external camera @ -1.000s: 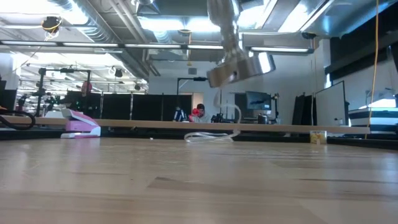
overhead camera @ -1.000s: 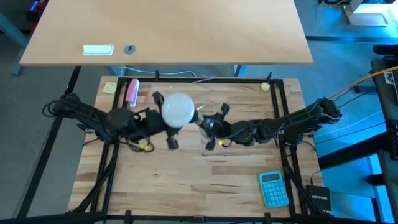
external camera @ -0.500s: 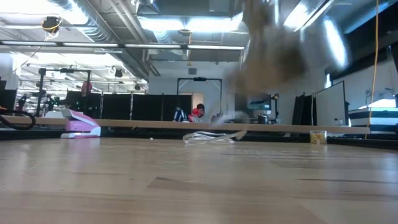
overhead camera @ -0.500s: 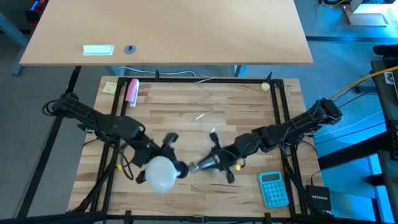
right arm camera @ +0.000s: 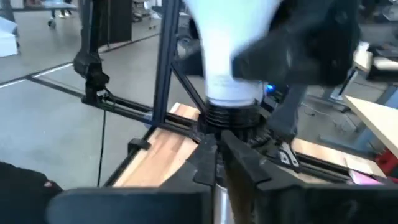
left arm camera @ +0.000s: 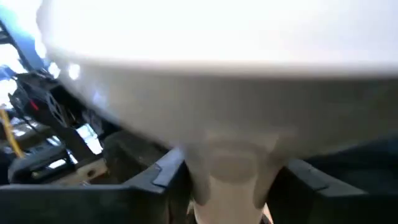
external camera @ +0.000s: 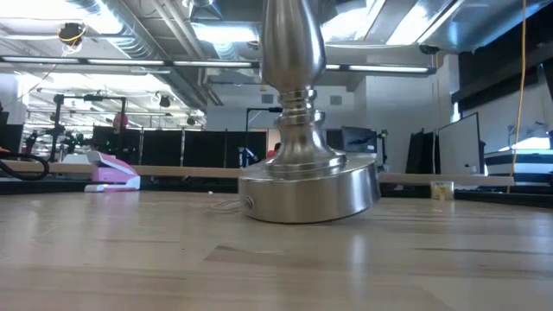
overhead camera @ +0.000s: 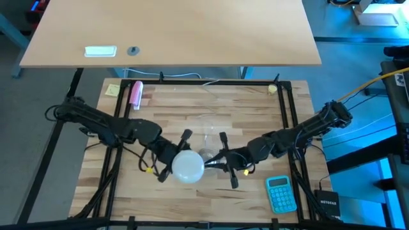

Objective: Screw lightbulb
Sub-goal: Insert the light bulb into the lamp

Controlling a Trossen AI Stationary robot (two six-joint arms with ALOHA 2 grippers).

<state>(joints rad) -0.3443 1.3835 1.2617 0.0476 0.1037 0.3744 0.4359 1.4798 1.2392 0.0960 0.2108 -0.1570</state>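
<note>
The white frosted lightbulb point(overhead camera: 188, 167) stands globe up on the black socket point(right arm camera: 229, 116) of the silver lamp stand point(external camera: 302, 130). The stand is tilted, and its round base point(external camera: 309, 192) is not flat on the wooden table near the middle. My left gripper point(overhead camera: 177, 160) comes in from the left and is shut on the bulb below the globe. My right gripper point(overhead camera: 218, 160) comes in from the right and is shut on nothing, beside the stand just below the socket. In the high view the globe hides my left gripper's fingertips. My left gripper pinches the bulb's narrow neck point(left arm camera: 231, 171) under the globe between its two fingers point(left arm camera: 166, 176). It comes level from the table's left. The bulb is globe up, with its base down in the socket. My right gripper's two fingers are shut together by the stand's stem point(right arm camera: 219, 163) just under the black socket, without holding it. It comes about level from the table's right. The stand leans, with its base not flat on the table.
A blue calculator point(overhead camera: 281, 193) lies near the right front corner. A pink stapler point(overhead camera: 135, 94) and a yellow note point(overhead camera: 113, 89) lie at the far left. Clear wrap point(overhead camera: 206, 119) lies behind the stand. A light desk point(overhead camera: 172, 32) stands beyond the table.
Both grippers have carried the bulb and the stand from the far middle of the table toward its near edge, then a little back to the middle. The stand was lifted and tilted then. It is still tilted, with its base not flat on the table.
</note>
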